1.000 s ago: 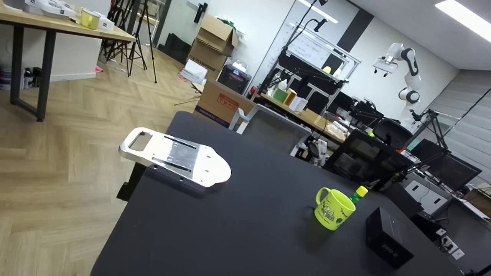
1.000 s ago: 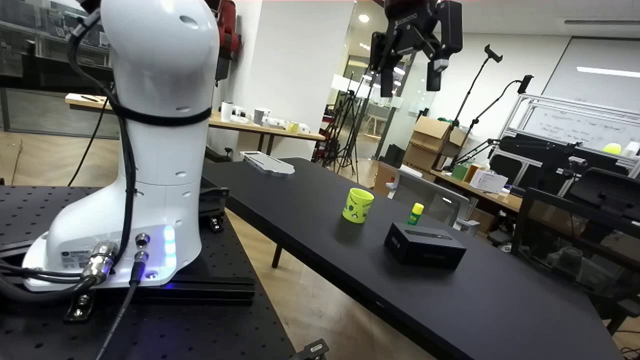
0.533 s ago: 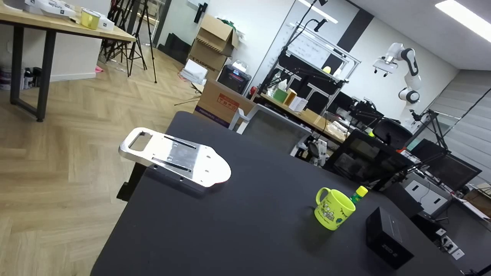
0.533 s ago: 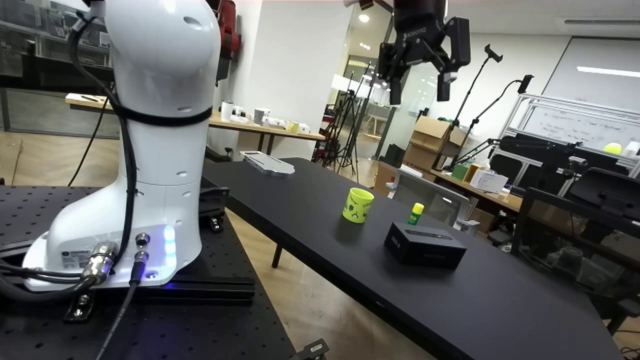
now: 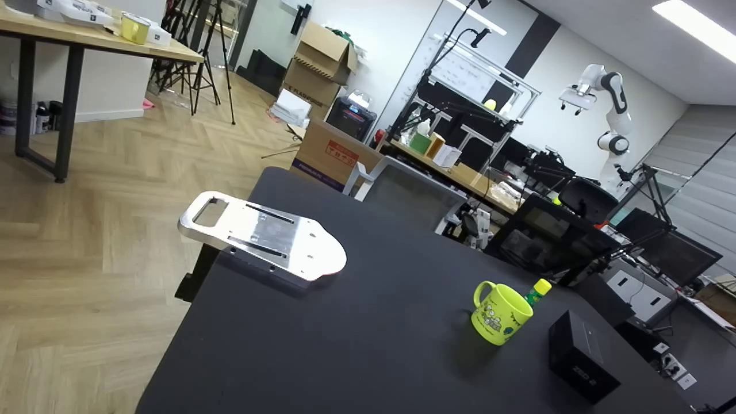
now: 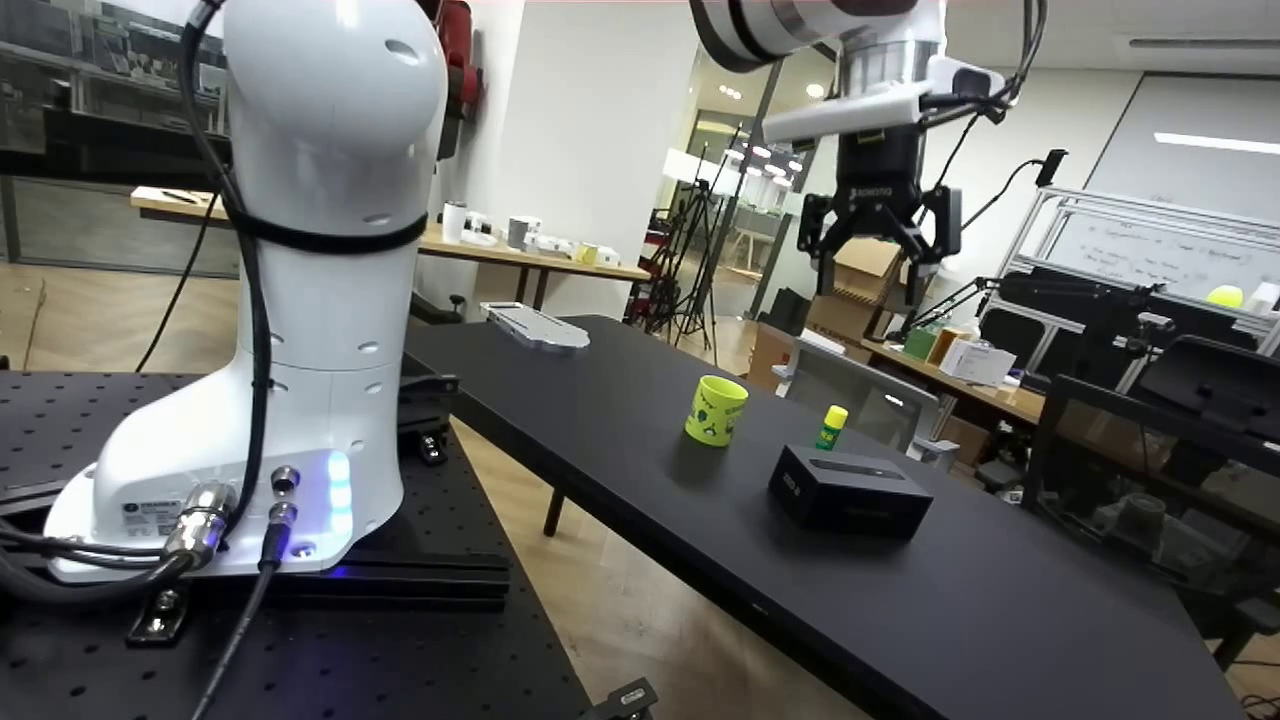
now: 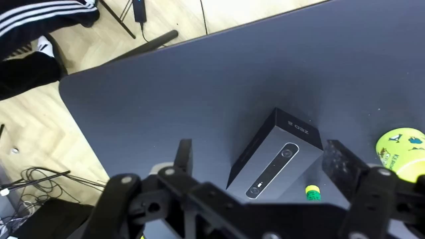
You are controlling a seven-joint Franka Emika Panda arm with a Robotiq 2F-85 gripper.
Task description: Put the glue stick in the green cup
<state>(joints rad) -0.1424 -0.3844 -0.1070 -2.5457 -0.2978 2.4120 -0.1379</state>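
Plainly spread and holding nothing, the pincer (image 6: 870,280) hangs well above the ZED 2 box (image 7: 277,159). Near that box but apart from it, off the long side facing the lime-green mug (image 6: 714,415), the glue stick (image 6: 831,428) stands upright on the bench (image 5: 345,345); the wrist view shows one end of it beside the jaw on the mug's side, the rest hidden. Its long axis being vertical, the coming move probably calls for a shift to that side of the box, then a straight drop around the barrel.

ROBOTIQ shows faintly on the pincer, ZED 2 on the box's end; the glue stick's print is too small to read. Farther from the box, the mug carries cartoon figures and a word seemingly starting KERO; farthest, past the bench, a carton (image 5: 322,149) appears to say PREMIUM.
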